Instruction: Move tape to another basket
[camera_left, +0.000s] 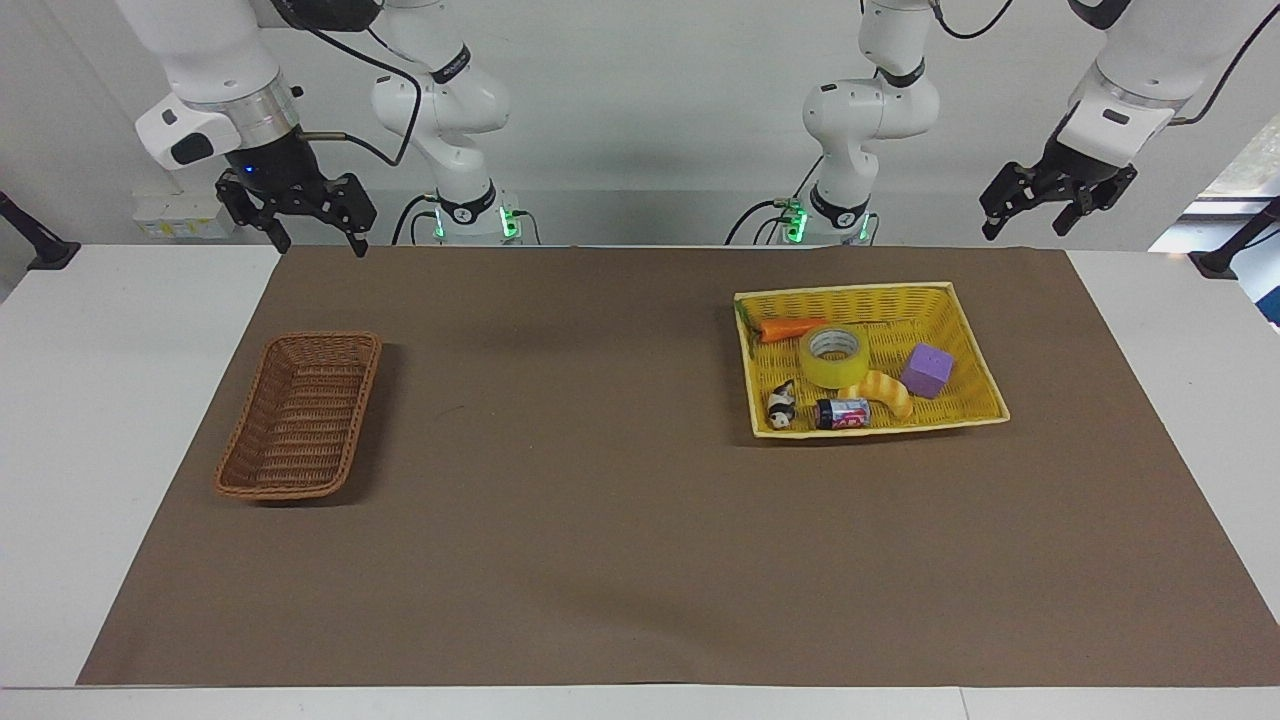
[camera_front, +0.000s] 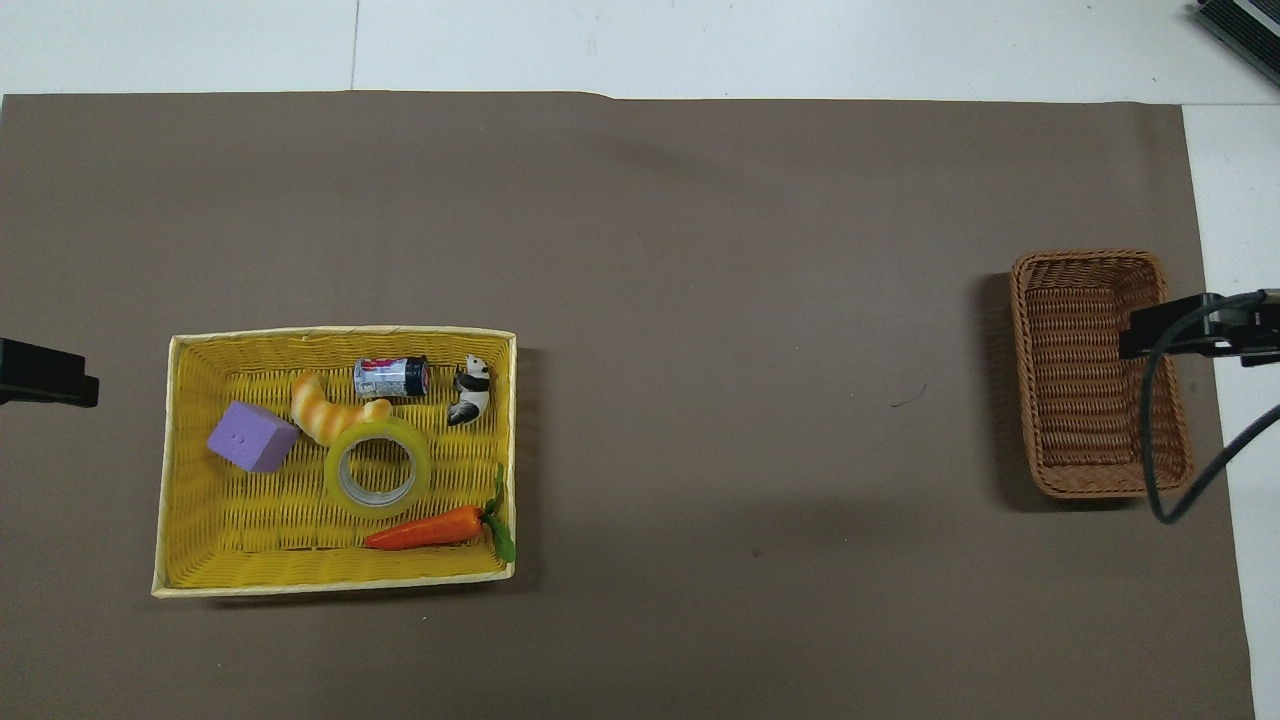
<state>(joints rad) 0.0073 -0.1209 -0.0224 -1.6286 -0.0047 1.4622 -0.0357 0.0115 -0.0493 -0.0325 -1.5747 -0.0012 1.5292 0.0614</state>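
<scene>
The tape (camera_left: 828, 375), a yellow roll with a grey core, lies flat in the yellow basket (camera_left: 845, 290) toward the left arm's end of the table. In the overhead view the tape (camera_front: 335, 490) touches the striped toy. The brown wicker basket (camera_left: 305, 410) stands empty toward the right arm's end; it also shows in the overhead view (camera_front: 1095, 400). My left gripper (camera_left: 1025, 232) hangs open and empty in the air high over the table, near the yellow basket. My right gripper (camera_left: 318, 243) hangs open and empty high over the table, near the brown basket.
The yellow basket (camera_front: 250, 530) also holds a carrot (camera_front: 425, 528) nearer to the robots than the tape, a purple cube (camera_front: 252, 437), a curved yellow-orange striped toy (camera_front: 320, 410), a small can (camera_front: 390, 377) and a panda figure (camera_front: 470, 392). A brown mat (camera_left: 600, 500) covers the table.
</scene>
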